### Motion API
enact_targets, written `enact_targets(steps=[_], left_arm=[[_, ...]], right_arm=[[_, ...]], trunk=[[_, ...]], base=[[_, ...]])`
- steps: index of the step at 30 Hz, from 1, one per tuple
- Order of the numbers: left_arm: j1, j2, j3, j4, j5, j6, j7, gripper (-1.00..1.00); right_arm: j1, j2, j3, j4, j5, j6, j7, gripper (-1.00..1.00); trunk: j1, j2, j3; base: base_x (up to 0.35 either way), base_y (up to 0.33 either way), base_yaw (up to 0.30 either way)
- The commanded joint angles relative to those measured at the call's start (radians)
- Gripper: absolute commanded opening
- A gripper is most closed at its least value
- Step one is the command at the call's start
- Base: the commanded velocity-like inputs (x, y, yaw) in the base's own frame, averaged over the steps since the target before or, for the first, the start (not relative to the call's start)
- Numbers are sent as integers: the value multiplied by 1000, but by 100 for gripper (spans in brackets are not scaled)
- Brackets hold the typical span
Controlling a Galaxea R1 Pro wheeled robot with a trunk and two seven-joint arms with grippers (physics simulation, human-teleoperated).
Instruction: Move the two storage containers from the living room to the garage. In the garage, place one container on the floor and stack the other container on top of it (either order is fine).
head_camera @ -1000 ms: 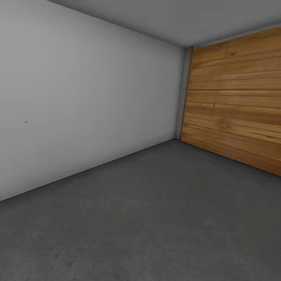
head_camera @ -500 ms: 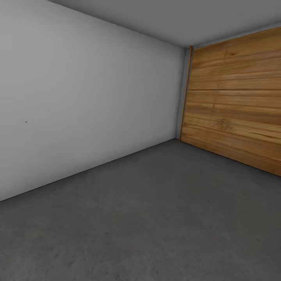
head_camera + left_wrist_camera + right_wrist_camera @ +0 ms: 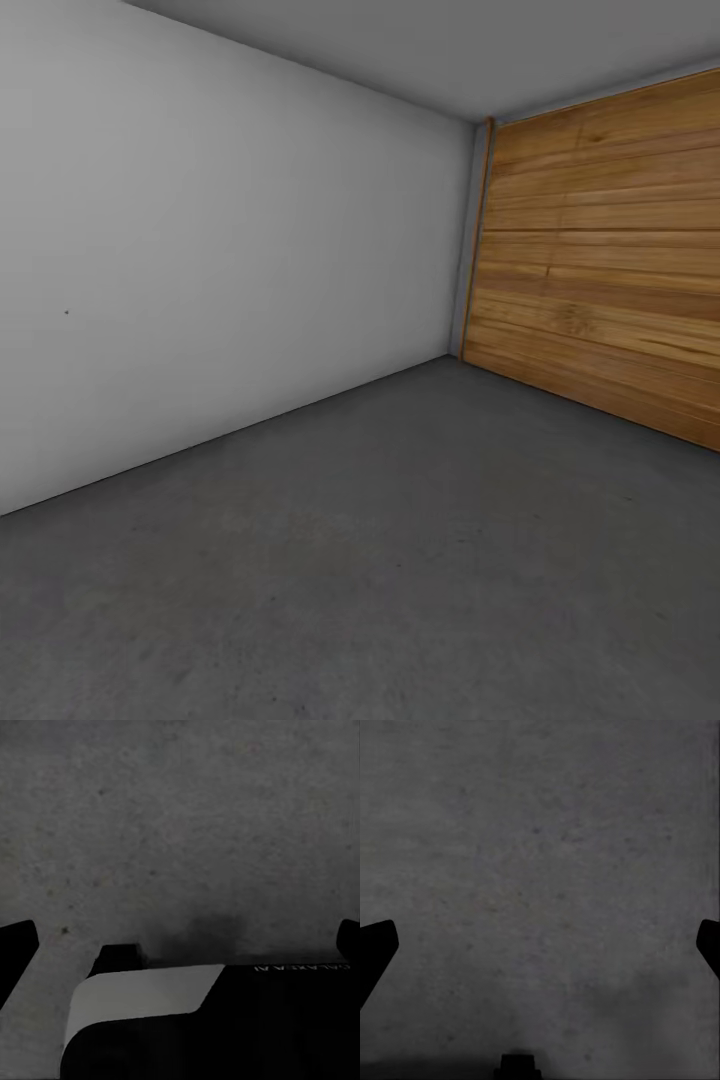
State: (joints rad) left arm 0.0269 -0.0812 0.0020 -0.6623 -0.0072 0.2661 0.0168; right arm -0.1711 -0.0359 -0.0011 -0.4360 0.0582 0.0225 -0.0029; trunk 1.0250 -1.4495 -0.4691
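Jaws of both grippers stand spread wide and grip nothing. On the left gripper (image 3: 180, 945) the two dark fingertips (image 3: 16, 949) sit far apart, one at each edge of its wrist view, with bare concrete between them; part of the robot's own body (image 3: 150, 1009), black with a white panel, lies below the gripper in that view. On the right gripper (image 3: 540, 945) the two fingertips (image 3: 375, 949) are likewise far apart, and the same mottled grey floor (image 3: 540, 855) spreads between and beyond them.

From the head view, going left to right, one plain white wall (image 3: 220, 270) runs back to a corner, and one large door of horizontal wood planks (image 3: 600, 270) fills the right side. One grey ceiling (image 3: 450, 50) closes the top. The dark grey concrete floor (image 3: 400, 560) of the garage stretches from the foot of the wall and door toward the camera.

Neither of the two storage containers can be placed from these views: no orange-red bin is seen on the concrete or between either pair of fingers.
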Motion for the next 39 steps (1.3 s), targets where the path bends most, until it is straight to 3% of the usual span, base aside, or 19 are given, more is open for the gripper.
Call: enact_targets(steps=[1,5,10,16,30,33,35,36,39], left_arm=[[-2,5,3,-6,1,9,4,100],[-9,31,83,-7,31,8,4,100],[-10,36,118,10,42,-43,1,100],[-10,37,127,49,43,-92,2,100],[-10,36,127,64,40,-97,2,100],[-10,35,127,64,39,-97,2,100],[-10,35,127,64,39,-97,2,100],[-10,35,127,64,39,-97,2,100],[-10,38,128,64,38,-98,2,100]], right_arm=[[-1,-3,1,-1,7,3,0,100],[-5,-14,1,-1,8,4,0,100],[-5,-17,1,4,4,-50,-2,100],[-5,-18,1,18,2,-103,-3,100],[-5,-18,1,25,2,-109,-4,100],[-5,-18,4,25,3,-109,-42,100],[-5,-17,5,25,8,-110,-60,100],[-5,-16,4,25,45,-111,-90,100],[-5,-16,6,25,54,-112,-94,100]], trunk=[[0,-1,-1],[0,-1,-1],[0,-1,-1],[0,-1,-1],[0,-1,-1],[0,-1,-1],[0,-1,-1],[0,-1,-1],[0,-1,-1]], base=[[0,0,0],[0,0,0],[0,0,49],[0,0,253],[0,0,299],[0,0,300],[0,0,300],[0,0,300],[0,0,300]])
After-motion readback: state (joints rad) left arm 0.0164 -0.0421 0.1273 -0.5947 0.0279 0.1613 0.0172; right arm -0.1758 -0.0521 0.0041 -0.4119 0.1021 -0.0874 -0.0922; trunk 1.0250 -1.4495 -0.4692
